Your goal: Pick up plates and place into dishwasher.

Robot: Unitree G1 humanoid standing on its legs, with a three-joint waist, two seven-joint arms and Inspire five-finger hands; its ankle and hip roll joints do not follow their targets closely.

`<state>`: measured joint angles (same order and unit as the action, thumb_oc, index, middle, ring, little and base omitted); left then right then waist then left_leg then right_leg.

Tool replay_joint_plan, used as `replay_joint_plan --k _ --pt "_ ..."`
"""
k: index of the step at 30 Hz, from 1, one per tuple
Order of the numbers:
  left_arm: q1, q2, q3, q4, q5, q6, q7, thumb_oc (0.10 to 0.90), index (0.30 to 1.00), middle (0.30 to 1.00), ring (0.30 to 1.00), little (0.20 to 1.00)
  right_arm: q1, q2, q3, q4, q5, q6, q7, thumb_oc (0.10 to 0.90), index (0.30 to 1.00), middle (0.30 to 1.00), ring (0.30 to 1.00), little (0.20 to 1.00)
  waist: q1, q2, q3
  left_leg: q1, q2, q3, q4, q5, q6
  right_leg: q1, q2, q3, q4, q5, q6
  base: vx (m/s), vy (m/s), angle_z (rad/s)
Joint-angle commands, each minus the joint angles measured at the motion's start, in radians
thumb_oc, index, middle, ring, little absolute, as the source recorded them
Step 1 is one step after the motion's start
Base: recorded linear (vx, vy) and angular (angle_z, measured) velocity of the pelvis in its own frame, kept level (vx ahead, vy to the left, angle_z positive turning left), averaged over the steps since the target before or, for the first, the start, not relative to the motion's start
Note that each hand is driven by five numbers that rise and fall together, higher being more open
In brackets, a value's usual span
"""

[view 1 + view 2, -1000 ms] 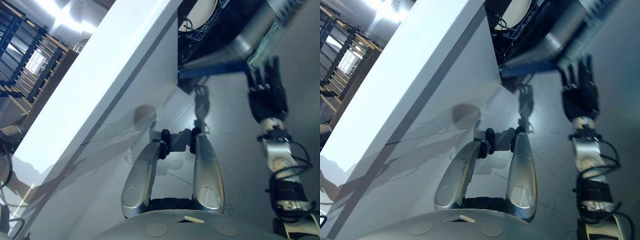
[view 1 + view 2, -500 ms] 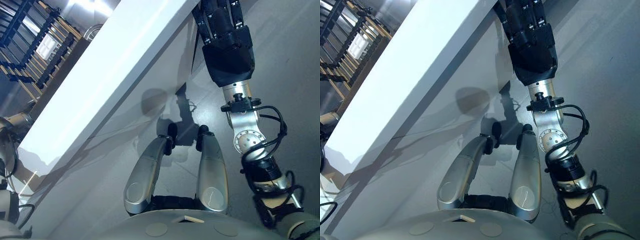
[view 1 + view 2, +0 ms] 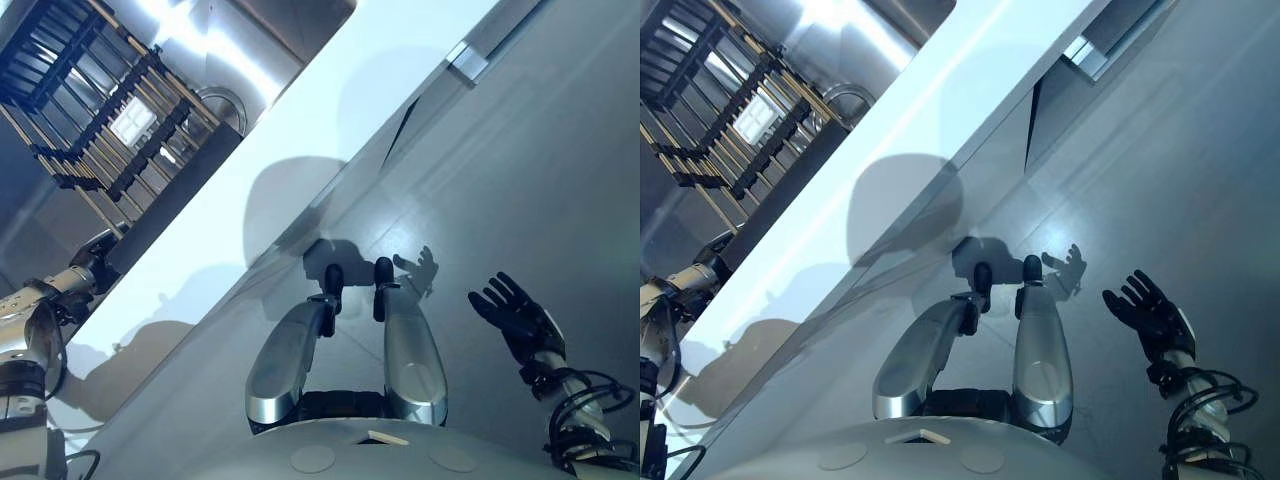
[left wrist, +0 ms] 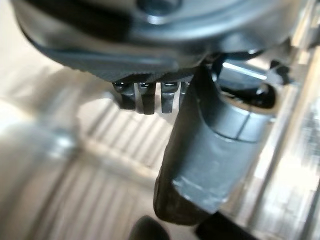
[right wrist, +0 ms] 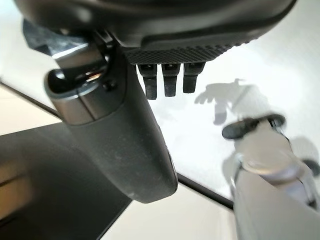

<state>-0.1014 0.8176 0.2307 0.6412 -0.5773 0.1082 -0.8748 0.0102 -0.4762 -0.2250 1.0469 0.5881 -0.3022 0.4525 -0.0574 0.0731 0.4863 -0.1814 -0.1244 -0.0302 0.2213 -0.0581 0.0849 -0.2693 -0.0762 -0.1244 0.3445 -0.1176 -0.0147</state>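
white counter (image 3: 300,130), right hand (image 3: 515,315) lowered, open

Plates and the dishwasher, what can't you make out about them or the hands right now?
- Plates and dishwasher: the eye views look down past the white counter to the floor, so where they are can't be told.
- Left hand: its wrist view catches fingertips past the thumb; open or curled is unclear.
- Dish rack: cut off by the frame corner, contents too small to tell.
- Right hand: open, holding nothing.
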Motion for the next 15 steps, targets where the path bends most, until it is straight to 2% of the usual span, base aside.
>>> replay_joint_plan --k 1,5,8,10,15 --pt "0.062 -0.121 -0.043 -0.020 0.004 -0.031 -0.005 0.800 0.900 0.900 0.900 0.900 -0.018 0.031 -0.021 0.067 -0.062 -0.069 -0.009 0.800 0.900 0.900 0.900 0.900 0.033 -0.009 -0.120 -0.018 0.010 0.070 -0.028 0.003 -0.019 0.027 0.051 -0.002 -0.119 0.052 0.046 0.05 -0.060 0.16" --pt "0.052 -0.138 -0.015 0.033 0.015 -0.043 -0.005 0.800 0.900 0.900 0.900 0.900 -0.011 0.049 -0.007 0.115 -0.144 -0.044 -0.019 0.800 0.900 0.900 0.900 0.900 0.041 -0.003 -0.172 0.042 0.008 0.061 -0.105 0.021 -0.028 0.099 0.057 -0.011 -0.192 0.062 0.054 0.05 -0.072 0.11" --pt "0.039 -0.168 -0.001 0.093 0.025 -0.081 0.036 0.800 0.900 0.900 0.900 0.900 -0.004 0.072 0.036 0.152 -0.239 -0.025 -0.064 0.800 0.900 0.900 0.900 0.900 0.051 -0.002 -0.231 0.102 0.014 0.054 -0.174 0.035 -0.038 0.168 0.062 -0.021 -0.248 0.067 0.060 0.06 -0.078 0.04" --pt "0.033 -0.178 0.018 0.101 0.025 -0.073 0.061 0.800 0.900 0.900 0.900 0.900 0.003 0.085 0.050 0.157 -0.300 -0.011 -0.074 0.800 0.900 0.900 0.900 0.900 0.054 -0.003 -0.254 0.128 0.018 0.049 -0.200 0.041 -0.041 0.195 0.063 -0.027 -0.260 0.065 0.060 0.05 -0.065 0.05" --pt "0.023 -0.214 0.061 0.137 0.019 -0.112 0.169 0.800 0.900 0.900 0.900 0.900 0.020 0.119 0.092 0.158 -0.394 0.018 -0.134 0.800 0.900 0.900 0.900 0.900 0.061 -0.013 -0.312 0.178 0.027 0.046 -0.251 0.052 -0.047 0.248 0.064 -0.047 -0.293 0.060 0.062 0.02 -0.060 0.17"
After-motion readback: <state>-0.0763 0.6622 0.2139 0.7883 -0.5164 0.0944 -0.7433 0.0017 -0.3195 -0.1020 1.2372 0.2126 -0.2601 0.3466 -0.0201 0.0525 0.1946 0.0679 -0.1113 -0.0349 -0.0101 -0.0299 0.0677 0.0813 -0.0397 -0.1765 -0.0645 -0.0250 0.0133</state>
